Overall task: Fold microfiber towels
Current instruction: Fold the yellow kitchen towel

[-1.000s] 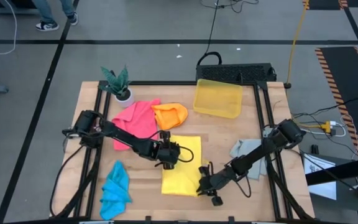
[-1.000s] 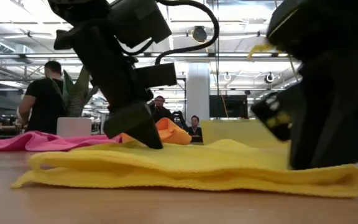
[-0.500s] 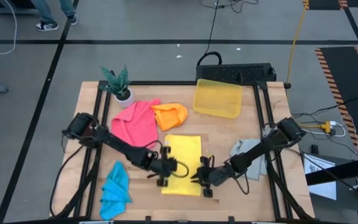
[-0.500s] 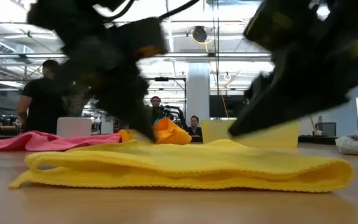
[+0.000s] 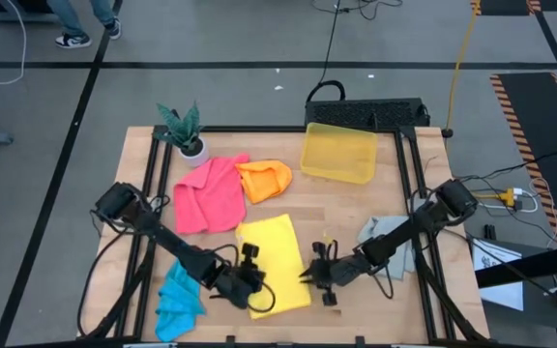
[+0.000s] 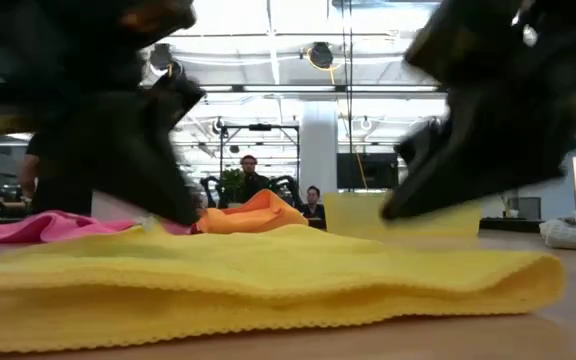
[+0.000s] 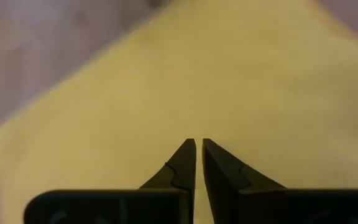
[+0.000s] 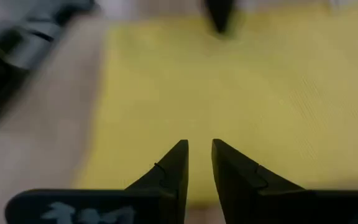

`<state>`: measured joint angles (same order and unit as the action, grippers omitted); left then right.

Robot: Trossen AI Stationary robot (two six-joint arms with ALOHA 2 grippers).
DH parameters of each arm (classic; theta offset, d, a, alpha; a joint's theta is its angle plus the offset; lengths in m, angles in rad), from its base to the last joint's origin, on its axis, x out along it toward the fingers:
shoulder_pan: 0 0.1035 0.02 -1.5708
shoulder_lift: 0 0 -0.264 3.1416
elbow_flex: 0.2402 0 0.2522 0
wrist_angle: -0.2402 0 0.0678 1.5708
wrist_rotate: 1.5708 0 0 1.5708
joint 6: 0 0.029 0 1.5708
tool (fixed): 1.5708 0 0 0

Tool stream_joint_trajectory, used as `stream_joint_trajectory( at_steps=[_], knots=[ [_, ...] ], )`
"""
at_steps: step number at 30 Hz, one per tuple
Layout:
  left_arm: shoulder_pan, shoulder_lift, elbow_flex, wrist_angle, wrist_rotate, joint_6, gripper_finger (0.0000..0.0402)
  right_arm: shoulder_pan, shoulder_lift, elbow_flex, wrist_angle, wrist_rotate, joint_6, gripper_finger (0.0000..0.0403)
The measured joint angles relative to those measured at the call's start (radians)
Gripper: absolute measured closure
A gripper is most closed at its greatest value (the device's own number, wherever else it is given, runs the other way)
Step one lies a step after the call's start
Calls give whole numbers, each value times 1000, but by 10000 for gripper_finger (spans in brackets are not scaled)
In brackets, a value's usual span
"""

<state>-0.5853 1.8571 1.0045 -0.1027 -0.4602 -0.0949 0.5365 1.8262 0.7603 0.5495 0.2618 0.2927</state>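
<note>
Lying folded near the front middle of the table (image 5: 356,208), the yellow towel (image 5: 275,263) sits a little askew, its doubled edge showing as a soft rounded fold in the low view. The left gripper (image 5: 247,283) is at the middle of the towel's left side, its fingers (image 7: 180,167) nearly together with only a thin slit between them and nothing pinched; yellow cloth fills the view beyond the tips. The right gripper (image 5: 314,275) is at the towel's right edge, its fingers (image 8: 173,167) a narrow gap apart and also empty. Behind lie the pink towel (image 5: 209,193) and the orange towel (image 5: 264,179), touching each other. The blue towel (image 5: 179,298) is bunched at the front left, the grey towel (image 5: 383,232) at the right under the right arm. A yellow bin (image 5: 338,152) and a small potted plant (image 5: 183,130) stand along the back.
</note>
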Motion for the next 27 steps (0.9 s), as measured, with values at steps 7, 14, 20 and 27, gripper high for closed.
stream_joint_trajectory(
  at_steps=[7, 14, 20, 27],
  knots=[
    [84, -9, -2, -21, 25, -7, 369, 51, 28, 19, 121, -6, -125, 330],
    [221, -9, -15, -75, 85, -75, 369, 36, 104, 70, 110, -27, -123, 302],
    [353, -9, -73, 106, 82, 92, 369, 1, 118, 67, 85, -22, -90, 308],
    [456, -16, -79, 355, 68, 238, 369, -8, 112, 67, -23, 95, -45, 314]
  ],
)
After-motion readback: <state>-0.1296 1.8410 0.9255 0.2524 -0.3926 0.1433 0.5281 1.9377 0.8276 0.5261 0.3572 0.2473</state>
